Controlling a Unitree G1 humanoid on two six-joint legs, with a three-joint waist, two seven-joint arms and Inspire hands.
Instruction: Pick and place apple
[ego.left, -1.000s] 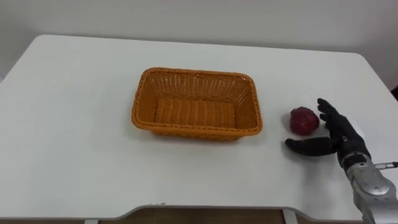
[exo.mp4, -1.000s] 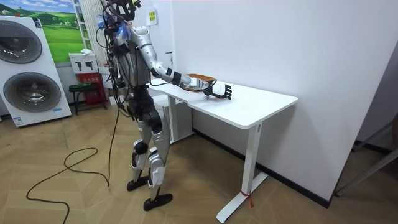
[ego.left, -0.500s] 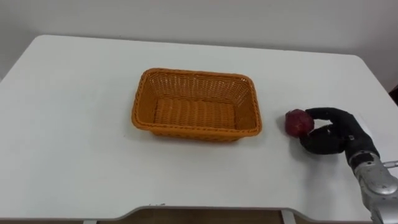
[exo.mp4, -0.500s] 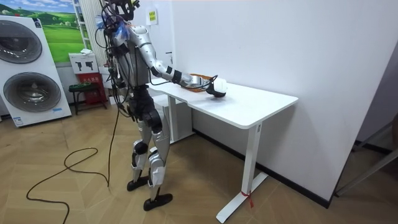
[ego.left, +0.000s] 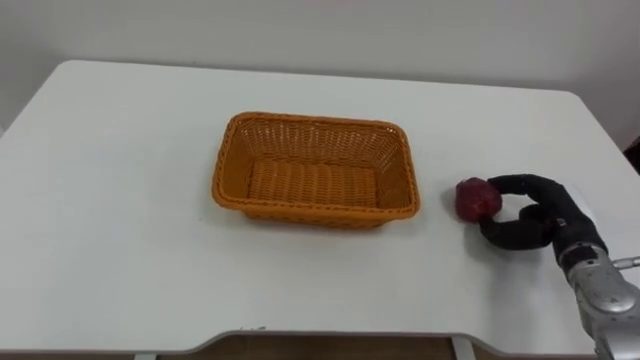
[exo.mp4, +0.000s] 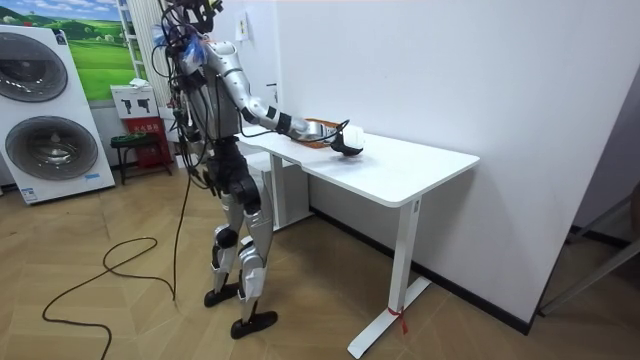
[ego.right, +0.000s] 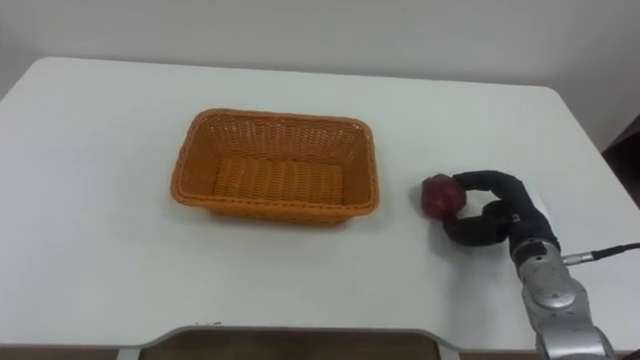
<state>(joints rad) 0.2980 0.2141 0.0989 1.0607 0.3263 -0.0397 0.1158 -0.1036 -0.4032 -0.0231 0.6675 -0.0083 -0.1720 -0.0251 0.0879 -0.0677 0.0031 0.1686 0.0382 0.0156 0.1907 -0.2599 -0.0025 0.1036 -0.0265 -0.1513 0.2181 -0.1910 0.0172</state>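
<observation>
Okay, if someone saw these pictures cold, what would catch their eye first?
An orange wicker basket stands empty in the middle of the white table. To its right, apart from it, a dark red apple sits on the tabletop. The robot's black right hand has its fingers curled round the apple's right side.

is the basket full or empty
Empty: only woven bottom shows in the basket. The apple is on the table to its right, the right hand curled on it.
</observation>
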